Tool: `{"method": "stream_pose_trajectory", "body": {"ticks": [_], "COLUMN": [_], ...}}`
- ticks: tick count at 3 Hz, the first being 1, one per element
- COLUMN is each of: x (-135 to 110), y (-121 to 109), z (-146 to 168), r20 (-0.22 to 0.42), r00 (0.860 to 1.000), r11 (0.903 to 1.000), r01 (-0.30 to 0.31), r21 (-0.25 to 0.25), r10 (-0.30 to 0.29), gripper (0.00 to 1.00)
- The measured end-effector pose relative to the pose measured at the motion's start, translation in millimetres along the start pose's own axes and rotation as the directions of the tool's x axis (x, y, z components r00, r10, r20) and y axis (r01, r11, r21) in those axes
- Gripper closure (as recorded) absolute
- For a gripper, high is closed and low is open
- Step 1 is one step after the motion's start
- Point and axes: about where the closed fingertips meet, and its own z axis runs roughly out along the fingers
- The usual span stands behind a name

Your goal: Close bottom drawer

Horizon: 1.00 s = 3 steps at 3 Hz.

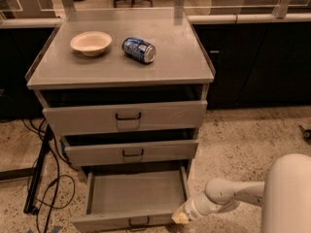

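Note:
The bottom drawer (131, 198) of the grey metal cabinet is pulled far out, empty inside, with a small black wire handle (139, 222) on its front panel at the frame's lower edge. My gripper (179, 218) is at the end of the white arm coming in from the right. It sits low against the right end of the drawer's front panel. Its tip is a pale yellowish nub touching or almost touching the panel.
The top drawer (125, 117) and middle drawer (131, 153) stand slightly out. A cream bowl (91, 42) and a blue can (139, 49) on its side lie on the cabinet top. Black cables and a stand (39, 174) lie on the floor at left. Dark cabinets stand behind.

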Motion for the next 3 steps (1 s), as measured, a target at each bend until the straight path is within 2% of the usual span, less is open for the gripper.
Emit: {"method": "stream_pose_trajectory", "body": {"ticks": [2,3], "x": [24,34], "y": [-16,-21], "z": [46,65], "r20": [0.017,0.019], "r00": [1.0,1.0], "r11": [0.9989,0.9985], "r01": [0.005,-0.002], "r21": [-0.047,-0.054], "r10": [-0.004,0.003], "gripper": [1.0,1.0]}}
